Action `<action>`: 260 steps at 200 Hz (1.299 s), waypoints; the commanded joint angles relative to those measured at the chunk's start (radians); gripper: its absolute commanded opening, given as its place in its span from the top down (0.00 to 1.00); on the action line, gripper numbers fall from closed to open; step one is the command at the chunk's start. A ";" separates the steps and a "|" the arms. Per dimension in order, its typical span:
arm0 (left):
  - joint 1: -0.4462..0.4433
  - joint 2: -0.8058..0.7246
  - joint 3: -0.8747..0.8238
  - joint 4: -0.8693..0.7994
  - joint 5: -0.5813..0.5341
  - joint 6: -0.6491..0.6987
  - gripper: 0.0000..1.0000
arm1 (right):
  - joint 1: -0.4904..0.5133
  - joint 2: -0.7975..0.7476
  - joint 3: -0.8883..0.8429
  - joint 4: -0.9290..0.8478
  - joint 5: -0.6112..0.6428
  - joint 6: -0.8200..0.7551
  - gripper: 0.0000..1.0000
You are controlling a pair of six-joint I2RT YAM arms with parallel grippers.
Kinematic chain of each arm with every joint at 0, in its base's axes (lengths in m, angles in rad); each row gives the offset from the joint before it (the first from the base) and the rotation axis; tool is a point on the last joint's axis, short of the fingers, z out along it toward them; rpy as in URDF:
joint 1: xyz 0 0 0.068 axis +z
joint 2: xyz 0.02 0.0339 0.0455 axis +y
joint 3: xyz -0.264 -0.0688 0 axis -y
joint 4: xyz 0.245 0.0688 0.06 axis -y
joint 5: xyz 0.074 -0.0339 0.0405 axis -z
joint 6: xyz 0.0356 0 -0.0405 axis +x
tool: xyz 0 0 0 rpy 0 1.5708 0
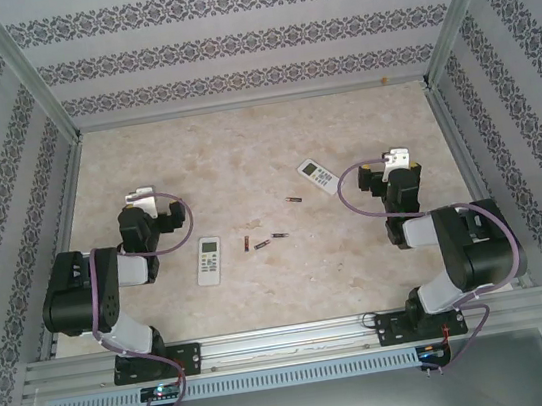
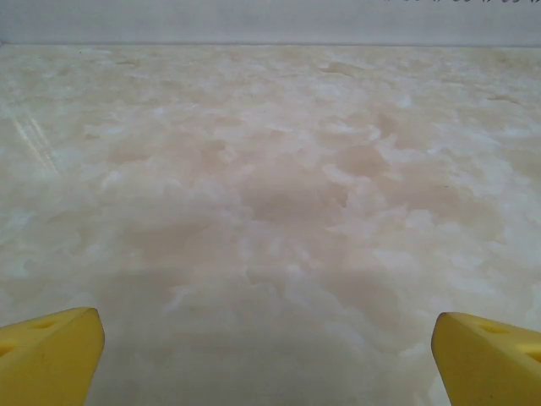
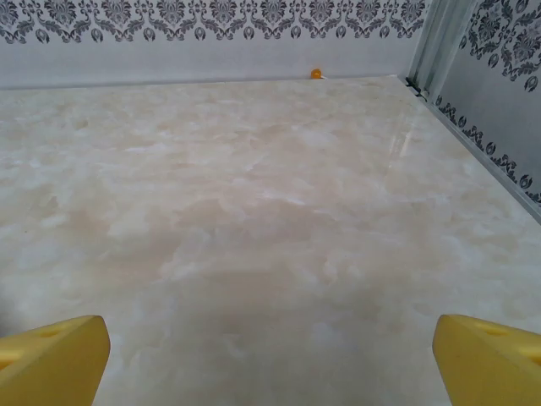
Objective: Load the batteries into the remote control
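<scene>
Two white remotes lie on the marbled table: one (image 1: 209, 260) near the left arm, the other (image 1: 318, 176) angled near the right arm. Between them sit small dark batteries: one (image 1: 295, 199) by the far remote, a pair (image 1: 246, 244) (image 1: 261, 245) close together, and another (image 1: 280, 235) just right of them. My left gripper (image 1: 139, 196) rests at the left, well apart from the remotes. In the left wrist view its yellow fingertips (image 2: 51, 351) stand wide apart over bare table, open. My right gripper (image 1: 401, 157) is at the right, its yellow fingertips (image 3: 55, 355) also spread open and holding nothing.
Patterned walls with metal frame posts (image 1: 32, 85) enclose the table on three sides. A tiny orange object (image 3: 315, 74) sits at the foot of the back wall. An aluminium rail (image 1: 291, 342) runs along the near edge by the arm bases.
</scene>
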 commanded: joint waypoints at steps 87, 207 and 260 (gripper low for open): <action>0.004 -0.002 0.007 0.009 0.006 0.016 0.00 | 0.000 0.011 -0.008 0.033 -0.009 -0.003 0.02; -0.062 -0.501 0.046 -0.367 -0.116 -0.123 0.00 | 0.062 -0.534 0.144 -0.662 -0.030 0.384 0.02; -0.314 -0.490 0.496 -1.139 0.070 -0.384 0.00 | 0.233 -0.426 0.434 -1.058 -0.417 0.491 0.02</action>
